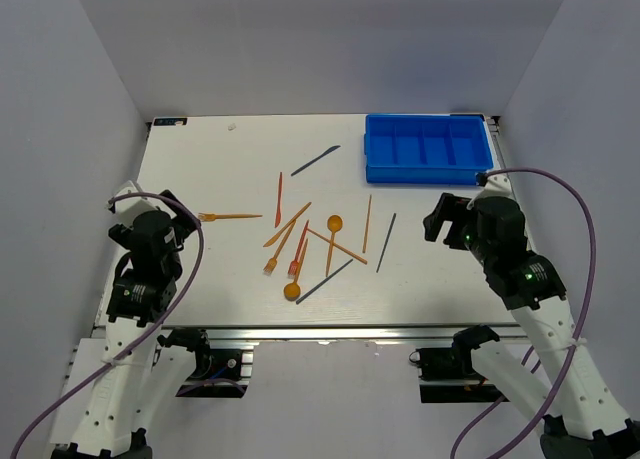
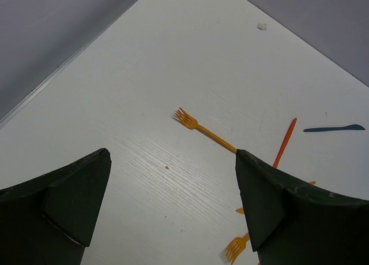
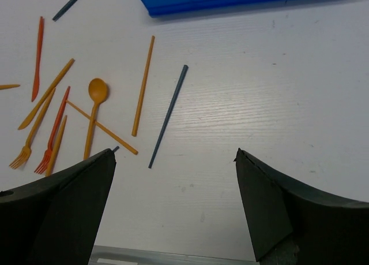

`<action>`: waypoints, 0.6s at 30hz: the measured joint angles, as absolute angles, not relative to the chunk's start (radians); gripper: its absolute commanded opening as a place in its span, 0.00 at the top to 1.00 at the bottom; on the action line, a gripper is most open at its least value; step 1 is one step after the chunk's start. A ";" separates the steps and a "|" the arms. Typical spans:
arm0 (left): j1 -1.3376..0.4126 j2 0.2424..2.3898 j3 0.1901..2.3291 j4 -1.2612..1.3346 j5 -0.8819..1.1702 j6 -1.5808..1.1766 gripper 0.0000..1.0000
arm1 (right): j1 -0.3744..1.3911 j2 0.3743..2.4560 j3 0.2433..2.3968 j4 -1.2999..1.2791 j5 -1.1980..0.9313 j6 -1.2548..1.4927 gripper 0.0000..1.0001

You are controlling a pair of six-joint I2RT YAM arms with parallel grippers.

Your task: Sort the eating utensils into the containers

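Several eating utensils lie scattered on the white table's middle: an orange fork (image 1: 230,217), a red-orange knife (image 1: 279,199), a dark knife (image 1: 315,160), an orange spoon (image 1: 334,224), a dark stick-like piece (image 1: 386,242). The blue four-compartment tray (image 1: 378,172) at the back right looks empty. My left gripper (image 1: 180,211) hovers open left of the pile; the orange fork (image 2: 193,123) lies ahead of its gripper (image 2: 172,155). My right gripper (image 1: 445,217) stands open right of the pile. In the right wrist view that gripper (image 3: 173,155) has the dark piece (image 3: 169,115), the spoon (image 3: 97,94) and the tray (image 3: 173,10) ahead.
White walls close in the table on the left, back and right. A metal rail (image 1: 330,331) runs along the near edge. A small white speck (image 1: 232,126) lies near the back edge. Two forks (image 3: 23,155) lie side by side at the pile's near end.
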State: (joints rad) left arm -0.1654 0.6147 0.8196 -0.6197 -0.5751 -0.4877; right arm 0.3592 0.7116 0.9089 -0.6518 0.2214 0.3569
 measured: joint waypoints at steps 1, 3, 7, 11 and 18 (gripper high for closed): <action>-0.165 0.622 0.820 -0.621 -0.579 -0.490 0.02 | 0.359 0.715 0.899 -0.633 0.202 0.361 0.11; -0.165 0.638 0.820 -0.622 -0.587 -0.493 0.02 | 0.359 0.751 0.897 -0.613 0.176 0.374 0.11; -0.165 0.651 0.820 -0.629 -0.598 -0.499 0.02 | 0.380 0.896 0.897 -0.565 0.184 0.420 0.11; -0.165 0.651 0.820 -0.628 -0.607 -0.505 0.02 | 0.447 1.058 0.903 -0.559 0.271 0.480 0.11; -0.165 0.667 0.820 -0.628 -0.606 -0.506 0.02 | 0.587 1.387 0.957 -0.540 0.403 0.571 0.30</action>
State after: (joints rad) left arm -0.1654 0.6670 0.8196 -0.6281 -0.6060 -0.5056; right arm 0.5869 1.3872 0.9565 -0.5396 0.4030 0.5709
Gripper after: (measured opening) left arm 0.978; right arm 0.784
